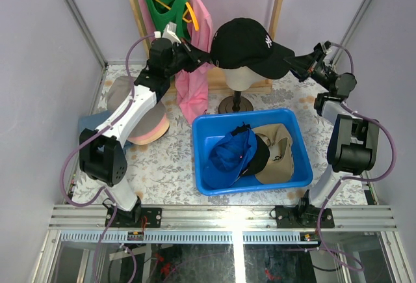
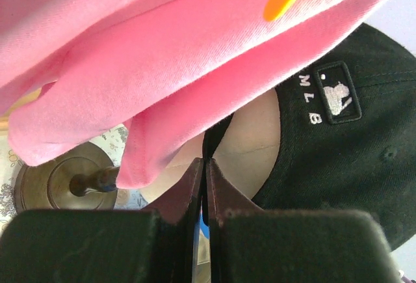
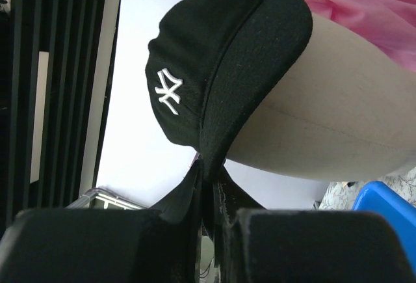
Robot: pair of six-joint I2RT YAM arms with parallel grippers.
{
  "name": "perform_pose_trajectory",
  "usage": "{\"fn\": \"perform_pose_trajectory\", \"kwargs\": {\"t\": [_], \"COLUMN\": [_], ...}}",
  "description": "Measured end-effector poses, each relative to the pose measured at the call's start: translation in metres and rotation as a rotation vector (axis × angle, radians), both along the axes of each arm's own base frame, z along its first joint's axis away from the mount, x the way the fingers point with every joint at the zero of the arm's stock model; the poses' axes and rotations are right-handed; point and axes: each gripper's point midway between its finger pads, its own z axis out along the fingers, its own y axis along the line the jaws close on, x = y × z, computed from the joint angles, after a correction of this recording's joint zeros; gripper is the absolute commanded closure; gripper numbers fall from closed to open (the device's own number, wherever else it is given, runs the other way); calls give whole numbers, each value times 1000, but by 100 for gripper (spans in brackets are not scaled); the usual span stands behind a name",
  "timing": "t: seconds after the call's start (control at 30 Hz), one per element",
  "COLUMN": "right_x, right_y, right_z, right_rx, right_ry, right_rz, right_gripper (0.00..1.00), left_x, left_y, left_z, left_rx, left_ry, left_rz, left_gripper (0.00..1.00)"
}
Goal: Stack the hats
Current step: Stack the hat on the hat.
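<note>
Closed jaws pinch the black cap on the mannequin head: left gripper behind, right gripper at the brim.

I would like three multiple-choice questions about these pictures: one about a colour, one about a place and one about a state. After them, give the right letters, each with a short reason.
1. What colour is the bin?
A red; B blue; C green.
2. Where is the black cap?
A inside the bin; B on a shelf; C on the mannequin head.
3. How are the fingers of the right gripper?
A wide open; B shut on the black cap; C shut on a cup.

Answers:
1 B, the top view shows its blue walls.
2 C, the cap sits over the cream head on its stand.
3 B, the right wrist view shows the fingers pinched together on the cap's brim.
</note>
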Motion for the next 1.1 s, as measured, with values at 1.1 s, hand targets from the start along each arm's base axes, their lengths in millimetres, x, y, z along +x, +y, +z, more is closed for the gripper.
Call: {"fn": "perform_pose_trajectory", "kwargs": {"t": [1.1], "right_x": [-4], "right_y": [-12], "right_z": [-22], "right_rx": [14], "right_ry": [22], "right_rz": [-78], "right_gripper": [94], "left_x": [-15], "left_y": [-20], "left_z": [-2], "left_rx": [-45], "left_ry": [-14], "left_rz": [-21], "left_gripper": [100]}}
